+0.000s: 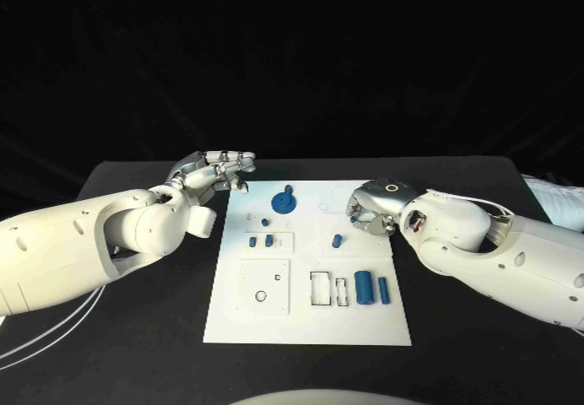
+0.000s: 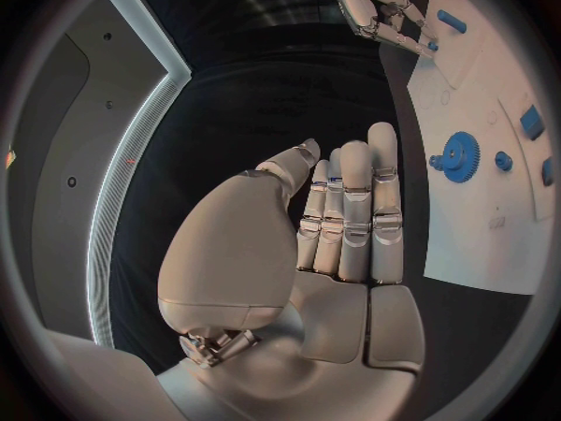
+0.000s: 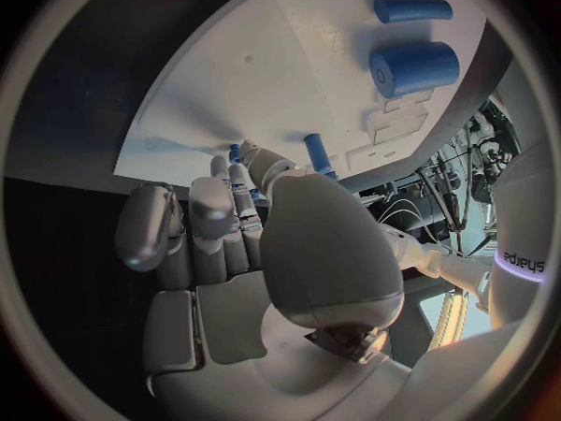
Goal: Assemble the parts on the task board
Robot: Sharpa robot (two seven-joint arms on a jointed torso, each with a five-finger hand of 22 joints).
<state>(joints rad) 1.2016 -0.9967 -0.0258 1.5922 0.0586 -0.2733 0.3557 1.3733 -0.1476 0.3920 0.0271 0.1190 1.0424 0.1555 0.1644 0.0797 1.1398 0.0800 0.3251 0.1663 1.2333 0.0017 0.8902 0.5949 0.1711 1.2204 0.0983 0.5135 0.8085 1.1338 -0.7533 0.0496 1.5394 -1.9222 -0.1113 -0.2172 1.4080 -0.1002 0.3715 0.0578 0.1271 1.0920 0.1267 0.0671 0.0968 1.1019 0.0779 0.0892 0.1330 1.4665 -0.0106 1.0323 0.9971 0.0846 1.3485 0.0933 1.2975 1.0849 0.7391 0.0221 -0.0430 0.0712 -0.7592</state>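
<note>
My left hand (image 1: 217,173) hangs over the black table (image 1: 121,181) just off the far left corner of the white task board (image 1: 308,329), fingers (image 2: 351,206) straight, side by side and holding nothing; the left wrist view confirms a flat, released palm with the board's edge beside it. My right hand (image 1: 371,209) sits over the board's far right part, near its right edge, fingers (image 3: 239,196) bent down toward the plate. From the right wrist view the fingertips come close to two small blue pegs (image 3: 316,150), but I cannot tell whether they are pinching one or merely hovering above the surface. On the board, a blue gear (image 1: 283,202) lies in the far half, a little left of centre, and shows again in the left wrist view (image 2: 458,155) with a small blue knob beside it. Nearer the middle, two short blue pins (image 1: 259,241) stand close together left of centre, and a single blue peg (image 1: 336,241) stands right of centre, just beside my right hand. Toward the near right part, a thick blue cylinder (image 1: 364,284) and a thinner blue rod (image 1: 383,291) lie side by side, with an outlined rectangular slot (image 1: 320,288) to their left. The near left part carries a raised white square plate (image 1: 263,287) with a small oval hole.
</note>
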